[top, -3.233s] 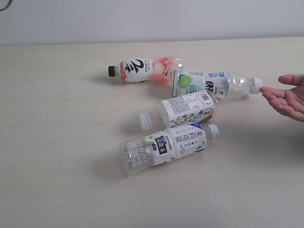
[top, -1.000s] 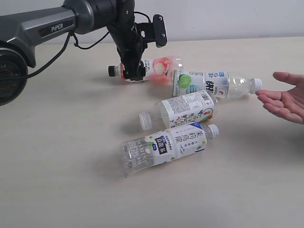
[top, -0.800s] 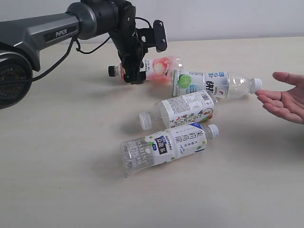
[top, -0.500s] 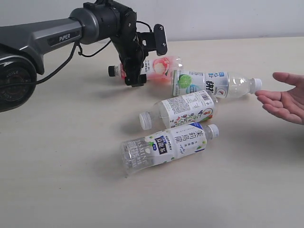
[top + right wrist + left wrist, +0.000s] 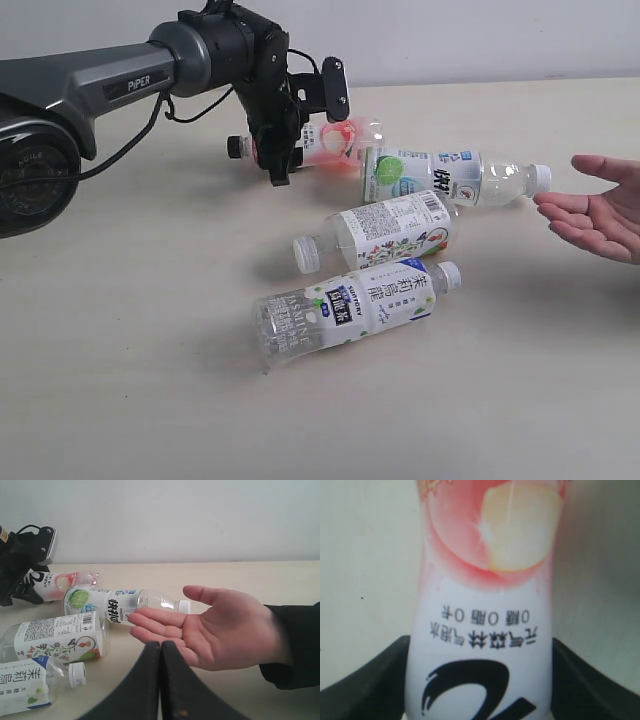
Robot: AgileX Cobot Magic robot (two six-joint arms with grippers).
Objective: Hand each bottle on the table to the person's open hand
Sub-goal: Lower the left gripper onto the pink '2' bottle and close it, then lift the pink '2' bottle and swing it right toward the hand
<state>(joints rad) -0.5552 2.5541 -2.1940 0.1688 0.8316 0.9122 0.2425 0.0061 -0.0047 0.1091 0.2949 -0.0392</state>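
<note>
Four bottles lie on the table [image 5: 120, 350]. The black-capped bottle [image 5: 335, 138] with its red-pink tint is at the back; my left gripper [image 5: 280, 165] straddles its white-label end. In the left wrist view the black fingers [image 5: 380, 680] press both sides of this bottle [image 5: 480, 630], so the gripper [image 5: 480, 645] is shut on it. A lime-label bottle [image 5: 450, 178], a flower-label bottle [image 5: 390, 232] and a white-and-blue-label bottle [image 5: 350, 305] lie nearer. The person's open hand [image 5: 600, 215] waits palm up at the right. My right gripper [image 5: 160, 645] is shut, just before that hand [image 5: 220, 630].
The left arm [image 5: 100, 80] reaches in from the left edge over the table's back part. A pale wall [image 5: 450, 40] runs behind the table. The lime-label bottle's cap [image 5: 540, 177] lies close to the hand's fingertips.
My left gripper has sunk around the black-capped bottle and its jaws have closed onto it. The bottle's cap end has shifted slightly. The other bottles have not moved; the hand has drifted a little.
</note>
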